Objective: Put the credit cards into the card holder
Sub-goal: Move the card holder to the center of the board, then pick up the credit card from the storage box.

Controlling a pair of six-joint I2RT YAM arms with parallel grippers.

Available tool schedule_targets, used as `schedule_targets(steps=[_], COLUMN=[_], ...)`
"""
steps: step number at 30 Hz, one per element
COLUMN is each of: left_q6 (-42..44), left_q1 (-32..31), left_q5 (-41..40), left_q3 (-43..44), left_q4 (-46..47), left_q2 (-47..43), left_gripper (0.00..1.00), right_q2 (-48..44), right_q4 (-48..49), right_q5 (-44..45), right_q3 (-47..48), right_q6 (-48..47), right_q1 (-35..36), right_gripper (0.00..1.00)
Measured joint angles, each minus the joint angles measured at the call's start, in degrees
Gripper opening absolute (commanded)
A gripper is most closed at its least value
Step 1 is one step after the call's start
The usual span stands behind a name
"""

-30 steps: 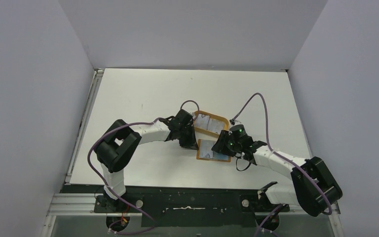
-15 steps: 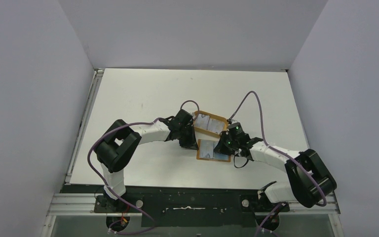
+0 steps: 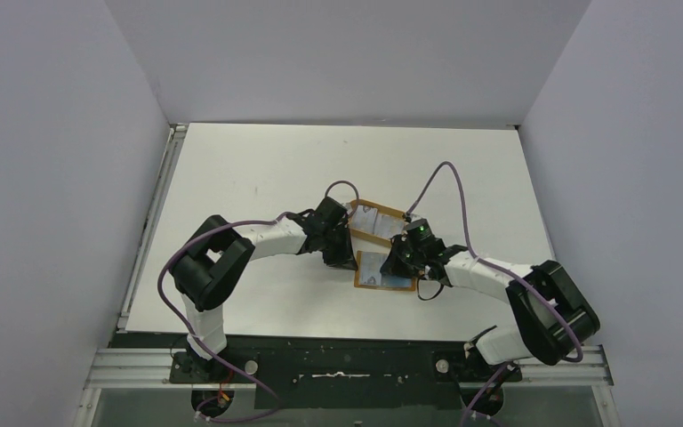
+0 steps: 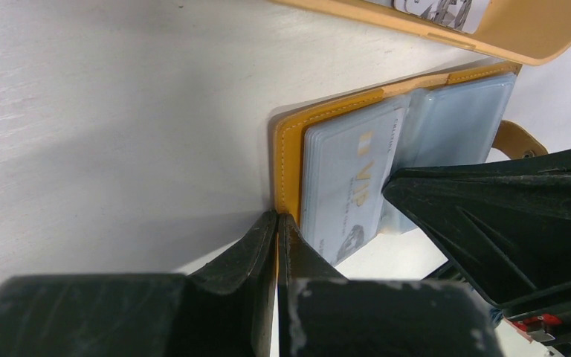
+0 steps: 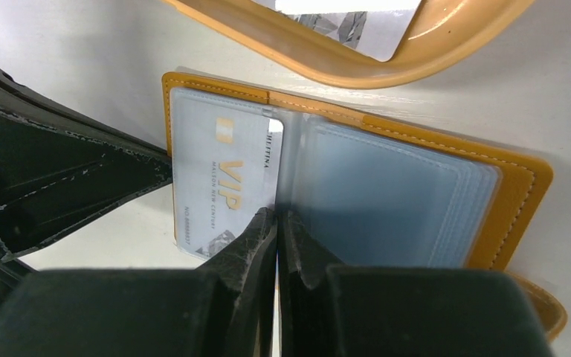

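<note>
Right claw, pinched shut, sits at the centre fold of the open orange-brown leather card holder on the white bench; whether it nips a clear sleeve is hidden. Left claw, also shut, touches the holder's left edge.

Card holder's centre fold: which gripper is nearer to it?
Right. The right gripper, shut, is at the centre fold of the card holder; the left gripper, shut, sits at its outer stitched edge, beyond the VIP card.

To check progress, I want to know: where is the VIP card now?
In the right wrist view the VIP card lies on the left half of the open card holder, near the tan tray.
</note>
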Motion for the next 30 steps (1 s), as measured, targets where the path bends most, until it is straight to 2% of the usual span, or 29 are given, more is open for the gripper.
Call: schedule_targets(steps=[5,9,13,15,20,24,28,30], left_q6=[0.0,0.0,-0.1,-0.2,-0.2,-0.2,0.2,0.2], left_q1=[0.0,0.2,0.6,1.1,2.1,2.2,2.1,2.2], left_q5=[0.1,0.0,-0.2,-0.5,-1.7,-2.4,-3.8,-5.2], left_q3=[-0.1,-0.7,-2.4,-3.4,-4.7,-5.5,-6.7,-7.8], left_q4=[0.2,0.4,0.4,-0.1,-1.6,-3.3,-4.6,-5.4], left_q2=[0.0,-0.4,-1.9,-3.0,-5.7,-10.1,-16.5,-20.4], left_gripper=[0.00,0.00,0.03,0.12,0.45,0.62,0.74,0.90], right_q2=[0.5,0.2,-3.1,-5.8,-11.2,-12.5,-11.5,-9.0], right_q4=[0.3,-0.2,-3.8,-6.6,-13.2,-15.6,-13.7,-12.2], right_q5=[-0.2,-0.2,-0.1,0.0,0.8,4.1,6.7,6.1], right_q3=[0.1,0.3,1.0,2.1,7.5,12.9,14.7,15.3], right_q6=[0.0,0.0,-0.3,-0.6,-2.8,-4.7,-4.7,-4.3], right_q1=[0.1,0.1,0.3,0.4,0.4,0.2,-1.9,-4.4], right_gripper=[0.01,0.18,0.27,0.31,0.42,0.60,0.66,0.67])
